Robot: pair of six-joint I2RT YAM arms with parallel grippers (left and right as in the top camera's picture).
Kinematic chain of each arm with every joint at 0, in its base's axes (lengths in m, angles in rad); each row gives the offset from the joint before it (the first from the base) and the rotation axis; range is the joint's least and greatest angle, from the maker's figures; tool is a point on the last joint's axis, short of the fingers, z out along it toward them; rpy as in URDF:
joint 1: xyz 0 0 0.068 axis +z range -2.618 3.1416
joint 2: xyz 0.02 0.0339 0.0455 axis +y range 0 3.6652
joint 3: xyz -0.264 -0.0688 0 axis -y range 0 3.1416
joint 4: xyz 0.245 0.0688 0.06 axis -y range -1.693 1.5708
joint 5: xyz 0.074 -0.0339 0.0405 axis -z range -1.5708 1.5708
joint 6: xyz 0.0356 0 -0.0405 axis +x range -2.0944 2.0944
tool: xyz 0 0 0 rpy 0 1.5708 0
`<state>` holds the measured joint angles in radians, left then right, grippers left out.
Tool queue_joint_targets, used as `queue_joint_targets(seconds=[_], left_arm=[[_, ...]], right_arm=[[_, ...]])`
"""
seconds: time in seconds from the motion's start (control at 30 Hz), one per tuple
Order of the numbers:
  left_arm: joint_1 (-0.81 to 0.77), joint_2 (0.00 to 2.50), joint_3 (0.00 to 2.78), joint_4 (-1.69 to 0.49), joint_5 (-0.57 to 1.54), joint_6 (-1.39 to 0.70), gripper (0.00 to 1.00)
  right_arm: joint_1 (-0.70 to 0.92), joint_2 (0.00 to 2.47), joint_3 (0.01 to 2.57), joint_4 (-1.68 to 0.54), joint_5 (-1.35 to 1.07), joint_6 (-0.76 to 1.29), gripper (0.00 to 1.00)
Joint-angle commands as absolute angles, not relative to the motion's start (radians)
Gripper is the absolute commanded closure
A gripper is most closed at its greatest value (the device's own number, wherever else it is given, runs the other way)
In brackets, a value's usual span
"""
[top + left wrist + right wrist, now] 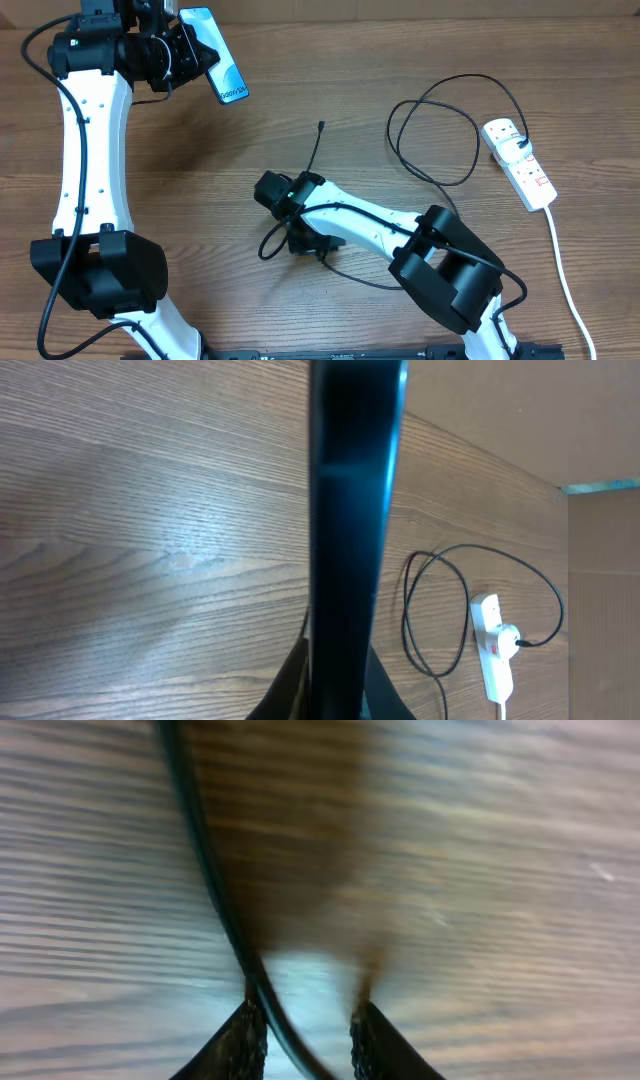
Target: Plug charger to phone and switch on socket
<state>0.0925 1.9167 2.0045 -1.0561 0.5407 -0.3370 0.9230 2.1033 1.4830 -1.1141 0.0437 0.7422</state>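
With the left claw [193,48] clamped on the phone [225,65] at upper left, the right claw [305,1020] stands slightly apart astride the charger [205,870] on the desk mid-frame, apparently the cable pickup, which next calls for pinching it firmly.

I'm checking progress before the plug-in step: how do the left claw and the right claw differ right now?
The left claw is shut on the phone; the right claw is open, with the charger running between its fingers. The left claw holds its item up at the far left of the table; the right claw sits low over the wood near the middle. Both are black and two-fingered.
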Motion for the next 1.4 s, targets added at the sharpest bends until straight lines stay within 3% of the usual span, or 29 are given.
queue_joint_targets(seconds=[0.0, 0.2, 0.6, 0.63, 0.77, 0.9, 1.23, 1.37], left_arm=[[0.093, 1.909, 2.020, -1.056, 0.550, -0.315, 0.96], [0.093, 1.909, 2.020, -1.061, 0.550, -0.315, 0.96], [0.093, 1.909, 2.020, -1.066, 0.551, -0.318, 0.96], [0.093, 1.909, 2.020, -1.065, 0.551, -0.318, 0.96], [0.093, 1.909, 2.020, -1.065, 0.551, -0.318, 0.96], [0.093, 1.909, 2.020, -1.065, 0.551, -0.318, 0.96], [0.093, 1.909, 2.020, -1.066, 0.551, -0.318, 0.96], [0.093, 1.909, 2.020, -1.066, 0.551, -0.318, 0.96]], right_arm=[[0.892, 2.110, 1.487, -1.185, 0.085, 0.815, 0.77], [0.844, 2.110, 1.485, -1.355, 0.098, 0.815, 0.96], [0.816, 2.046, 1.483, -1.404, 0.130, 0.815, 0.96], [0.809, 2.028, 1.501, -1.396, 0.130, 0.810, 0.96], [0.770, 2.001, 1.610, -1.356, 0.105, 0.738, 0.65], [0.723, 2.001, 1.689, -1.217, -0.014, 0.614, 0.46], [0.735, 2.109, 1.689, -1.040, 0.091, 0.796, 0.47], [0.741, 2.167, 1.689, -1.036, 0.115, 0.831, 0.53]])
